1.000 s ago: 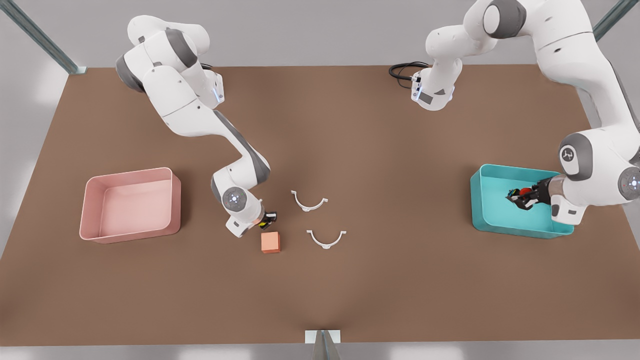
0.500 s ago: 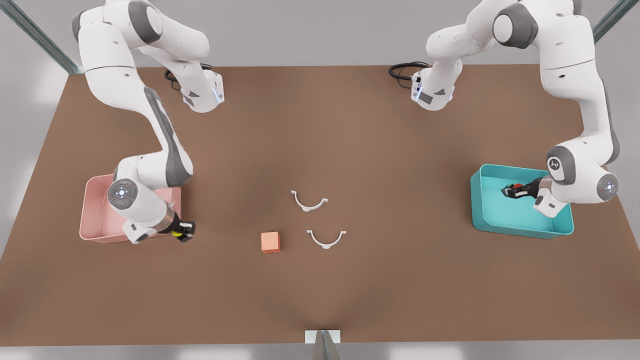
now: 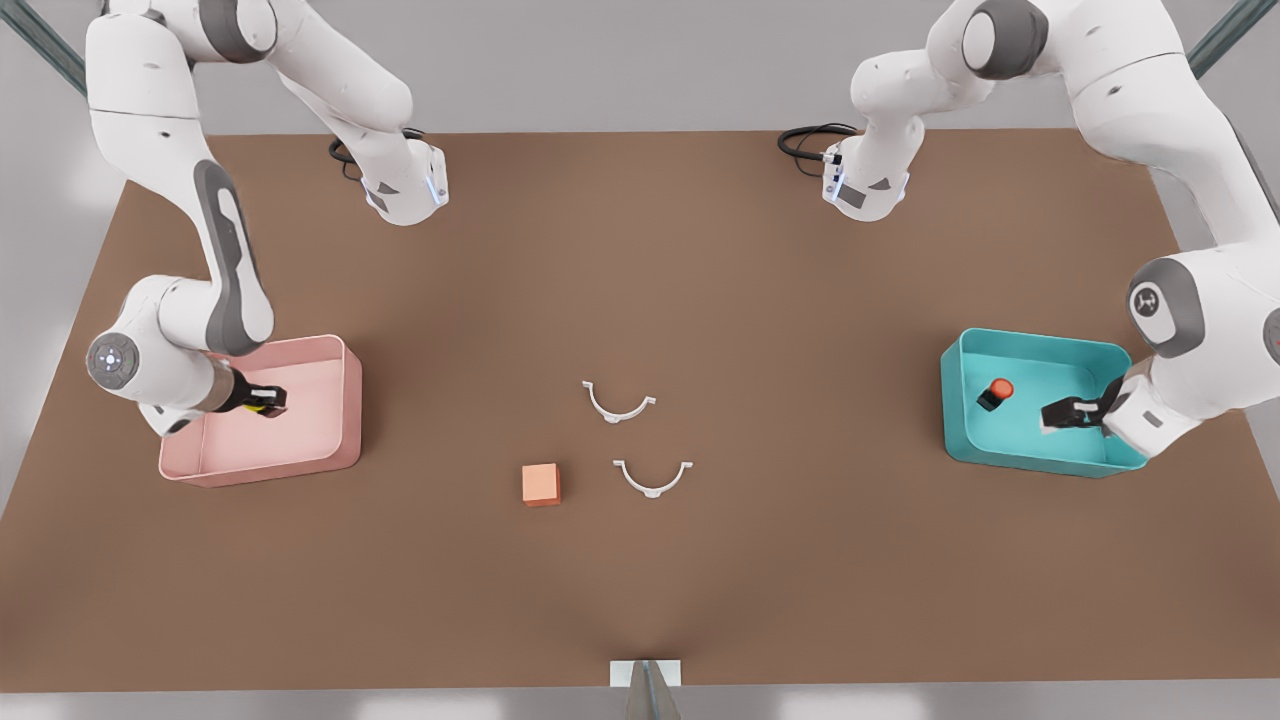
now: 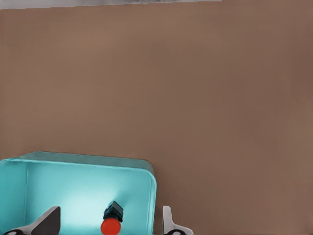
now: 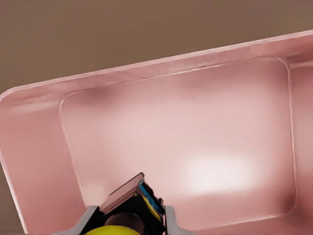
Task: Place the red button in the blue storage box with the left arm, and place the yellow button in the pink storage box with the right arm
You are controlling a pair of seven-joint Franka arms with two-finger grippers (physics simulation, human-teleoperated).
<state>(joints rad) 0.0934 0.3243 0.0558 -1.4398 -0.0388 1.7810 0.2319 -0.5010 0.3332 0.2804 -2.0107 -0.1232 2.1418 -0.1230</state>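
Having let the red button drop into the blue storage box, the left gripper sits spread beside it, while the right gripper, pinching the yellow button, has arrived over the pink storage box.

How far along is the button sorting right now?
Done: the red button lies in the blue storage box, apart from the open left tool. In hand: the right tool holds the yellow button over the pink storage box. Left: releasing it there.

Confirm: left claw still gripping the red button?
No, the red button lies on the blue storage box floor, apart from the open left claw.
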